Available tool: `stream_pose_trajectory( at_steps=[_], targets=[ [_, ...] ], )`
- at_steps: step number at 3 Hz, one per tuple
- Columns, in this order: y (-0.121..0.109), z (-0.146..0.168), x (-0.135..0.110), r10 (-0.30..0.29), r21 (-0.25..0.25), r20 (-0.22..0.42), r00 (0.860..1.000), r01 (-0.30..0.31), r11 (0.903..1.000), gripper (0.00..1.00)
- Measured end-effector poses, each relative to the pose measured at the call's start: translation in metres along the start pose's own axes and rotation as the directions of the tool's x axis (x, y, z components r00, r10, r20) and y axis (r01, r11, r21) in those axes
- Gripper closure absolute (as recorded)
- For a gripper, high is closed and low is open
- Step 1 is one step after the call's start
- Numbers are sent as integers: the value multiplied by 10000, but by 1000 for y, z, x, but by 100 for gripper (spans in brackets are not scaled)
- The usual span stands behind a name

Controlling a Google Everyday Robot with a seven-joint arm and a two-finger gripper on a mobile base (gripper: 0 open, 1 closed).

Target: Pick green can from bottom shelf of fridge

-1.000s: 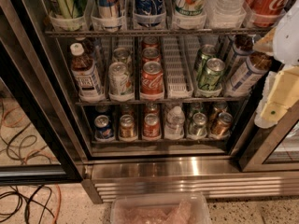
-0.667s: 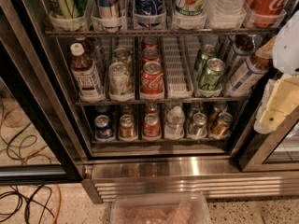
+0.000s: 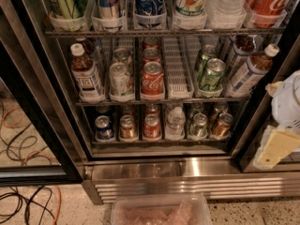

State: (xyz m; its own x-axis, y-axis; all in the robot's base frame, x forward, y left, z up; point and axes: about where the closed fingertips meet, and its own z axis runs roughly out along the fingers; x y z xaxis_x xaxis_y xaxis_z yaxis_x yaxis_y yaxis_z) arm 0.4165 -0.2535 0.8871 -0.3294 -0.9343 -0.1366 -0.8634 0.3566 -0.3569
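Tally inside the fridge [image 3: 197, 184], plus one end effector [image 3: 277, 146] at the right edge.
Front of the bottom shelf [image 3: 159, 143]: one green can [image 3: 199, 124], one blue can [image 3: 104, 128], one red can [image 3: 152, 125], two brown cans [image 3: 127, 127], one clear bottle [image 3: 176, 122]. Rack above [image 3: 159, 101]: four bottles [image 3: 86, 76], two brighter green cans [image 3: 211, 74].

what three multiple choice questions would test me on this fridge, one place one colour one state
1. Where on the bottom wire rack is the small dark green aluminium can? A far left B second lane from right C centre
2. What colour is that rack's far-left can? A blue B yellow C white
3. The cream tool is A gripping the green can B among the top cans C outside the fridge, at right
Key: B, only the brown-orange can stands right of it; A, its side shows blue; C, it hangs right of the racks, apart from every can.
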Motion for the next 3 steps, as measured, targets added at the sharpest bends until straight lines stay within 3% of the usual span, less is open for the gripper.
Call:
stream_pose_trajectory(
  at_steps=[1, 2, 3],
  targets=[
    [-5, 12, -4, -4, 412, 250, 9997, -6, 9992, 0],
    [-6, 11, -4, -6, 435, 264, 9997, -5, 9991, 0],
    [-4, 22, -14, 549, 107, 959, 9939, -562, 9984, 0]
  ],
)
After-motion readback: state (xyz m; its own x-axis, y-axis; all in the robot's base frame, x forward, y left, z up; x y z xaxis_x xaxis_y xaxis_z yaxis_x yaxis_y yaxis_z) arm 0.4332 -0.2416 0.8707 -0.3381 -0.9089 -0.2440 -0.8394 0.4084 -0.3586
